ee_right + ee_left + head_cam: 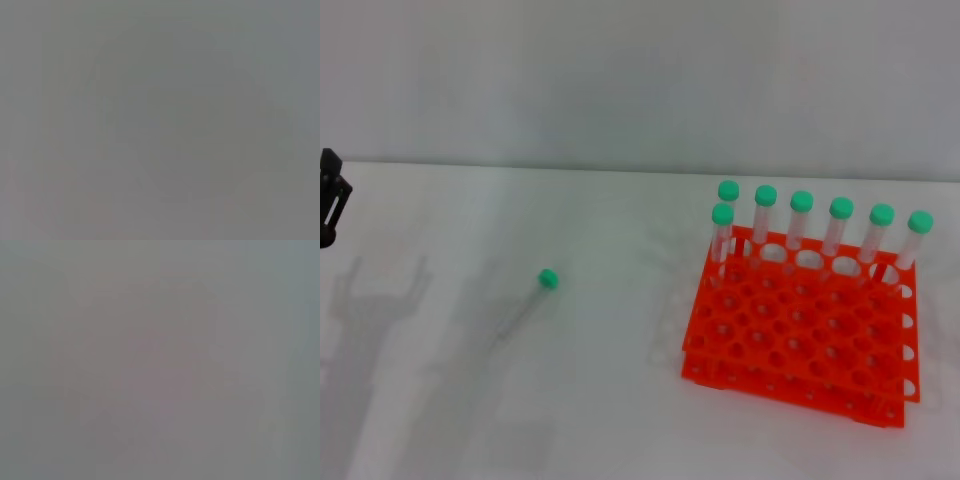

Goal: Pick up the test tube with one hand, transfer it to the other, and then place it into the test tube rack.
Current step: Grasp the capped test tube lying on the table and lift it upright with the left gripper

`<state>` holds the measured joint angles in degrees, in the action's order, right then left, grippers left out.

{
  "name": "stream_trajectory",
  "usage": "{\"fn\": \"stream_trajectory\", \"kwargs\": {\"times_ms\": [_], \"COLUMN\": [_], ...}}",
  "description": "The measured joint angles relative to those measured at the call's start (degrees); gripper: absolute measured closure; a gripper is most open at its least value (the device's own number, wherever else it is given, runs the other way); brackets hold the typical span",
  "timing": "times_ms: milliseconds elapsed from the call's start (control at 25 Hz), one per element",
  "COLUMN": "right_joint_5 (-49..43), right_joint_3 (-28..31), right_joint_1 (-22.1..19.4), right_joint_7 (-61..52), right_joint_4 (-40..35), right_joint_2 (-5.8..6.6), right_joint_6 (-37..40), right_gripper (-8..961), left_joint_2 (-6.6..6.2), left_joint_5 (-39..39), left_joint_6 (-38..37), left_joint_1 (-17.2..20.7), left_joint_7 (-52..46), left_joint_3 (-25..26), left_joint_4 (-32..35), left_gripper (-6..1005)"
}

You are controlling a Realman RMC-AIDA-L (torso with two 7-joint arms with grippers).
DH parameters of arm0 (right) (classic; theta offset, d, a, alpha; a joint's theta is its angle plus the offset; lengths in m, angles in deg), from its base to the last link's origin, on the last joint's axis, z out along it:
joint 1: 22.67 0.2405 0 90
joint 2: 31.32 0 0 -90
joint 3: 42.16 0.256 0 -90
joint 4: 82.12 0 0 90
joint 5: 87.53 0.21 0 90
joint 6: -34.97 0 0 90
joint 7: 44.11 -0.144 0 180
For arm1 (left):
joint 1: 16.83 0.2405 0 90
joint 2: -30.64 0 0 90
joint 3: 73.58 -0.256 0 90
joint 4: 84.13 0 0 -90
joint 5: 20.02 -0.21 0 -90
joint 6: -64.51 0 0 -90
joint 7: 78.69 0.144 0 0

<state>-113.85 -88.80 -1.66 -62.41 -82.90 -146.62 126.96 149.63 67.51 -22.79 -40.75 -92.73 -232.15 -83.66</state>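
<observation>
A clear test tube (527, 302) with a mint-green cap (548, 278) lies on the white table left of centre, cap toward the back. The bright orange two-tier rack (790, 335) stands at the right and holds several green-capped tubes in its back rows. A black part of my left gripper (330, 200) shows at the far left edge, well apart from the lying tube. My right gripper is out of view. Both wrist views show only plain grey.
The white table (620, 400) reaches to a grey wall at the back. Arm shadows fall on the table's left side.
</observation>
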Motion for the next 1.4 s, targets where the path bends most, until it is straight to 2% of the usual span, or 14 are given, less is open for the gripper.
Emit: {"fn": "stream_trajectory", "kwargs": {"times_ms": [480,680,800,920,1120,1240,1400], "right_joint_5": [-0.3,-0.4,-0.2,-0.1,0.2,0.3,0.4], "right_joint_3": [-0.2,-0.2,-0.2,0.0,0.5,0.5,0.6], "right_joint_1": [0.4,0.4,0.5,0.5,0.5,0.5,0.5], "right_joint_7": [-0.1,-0.1,-0.1,-0.1,0.1,0.1,0.0], "right_joint_4": [0.7,0.6,-0.3,-0.8,-1.2,-1.8,-2.0], "right_joint_2": [-0.09,-0.09,-0.09,-0.05,0.0,0.0,0.0], "right_joint_6": [-1.9,-3.3,-3.4,-3.5,-4.8,-5.0,-5.1], "right_gripper": [319,319,319,319,320,320,320], "left_joint_2": [-0.06,-0.41,-0.42,-0.42,-0.88,-2.27,-5.36], "left_joint_5": [-2.5,-8.1,-12.4,-17.8,-26.5,-34.0,-48.7], "left_joint_6": [1.6,2.8,0.3,-2.5,-5.6,-8.1,-11.3], "left_joint_1": [0.0,-0.4,-0.5,-1.8,-5.2,-8.1,-14.2], "left_joint_7": [-1.1,-10.1,-22.5,-42.1,-65.4,-76.1,-86.8], "left_joint_3": [-0.5,-0.5,-0.5,-2.0,-4.3,-4.3,-4.4], "left_joint_4": [0.0,-4.1,-11.2,-24.2,-40.7,-48.3,-54.5], "left_gripper": [139,145,149,152,158,162,167]}}
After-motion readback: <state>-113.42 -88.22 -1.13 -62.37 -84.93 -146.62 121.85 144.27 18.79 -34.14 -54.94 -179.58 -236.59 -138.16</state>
